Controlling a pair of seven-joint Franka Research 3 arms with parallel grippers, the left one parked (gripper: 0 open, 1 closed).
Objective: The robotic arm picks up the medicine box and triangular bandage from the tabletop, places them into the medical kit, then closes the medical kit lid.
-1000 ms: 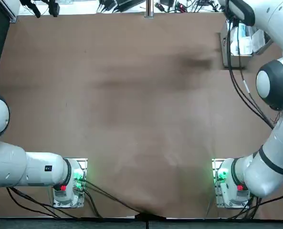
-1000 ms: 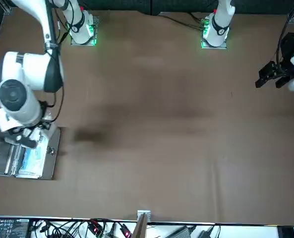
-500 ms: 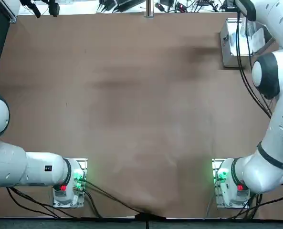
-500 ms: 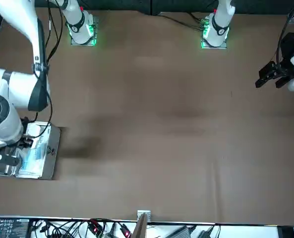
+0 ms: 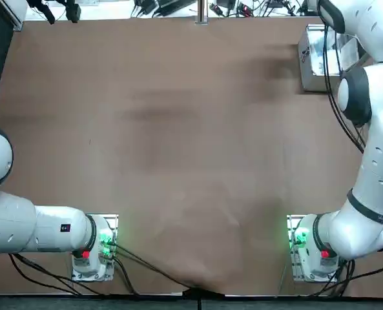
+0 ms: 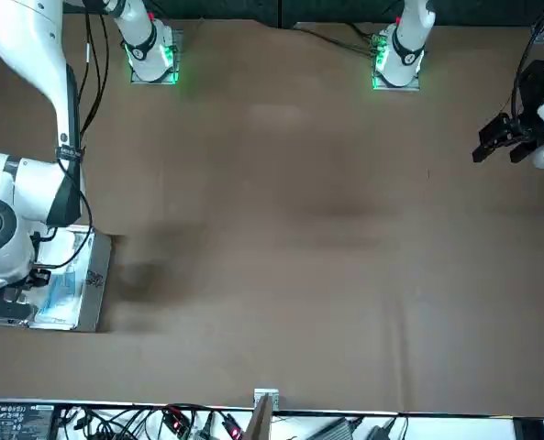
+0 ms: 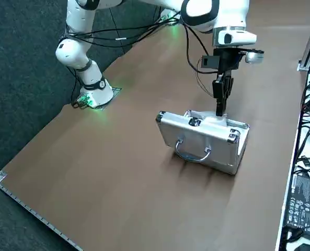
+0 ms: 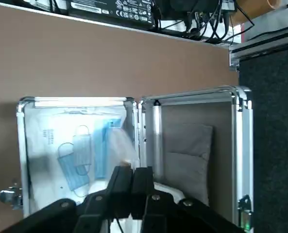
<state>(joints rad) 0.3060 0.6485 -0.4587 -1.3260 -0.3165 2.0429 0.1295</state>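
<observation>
One robotic arm (image 7: 87,57) works above one medical kit (image 7: 202,138) with one lid (image 8: 192,145).

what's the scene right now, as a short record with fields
right gripper: black two-finger gripper, over the opened case
case: silver aluminium medical kit, lid open
lid: ribbed-free grey inner side, folded out beside the body
contents: pale blue face masks in clear packaging; soft white item near the fingers
carry handle: curved metal handle on the case's outer side
surface: brown tabletop
</observation>
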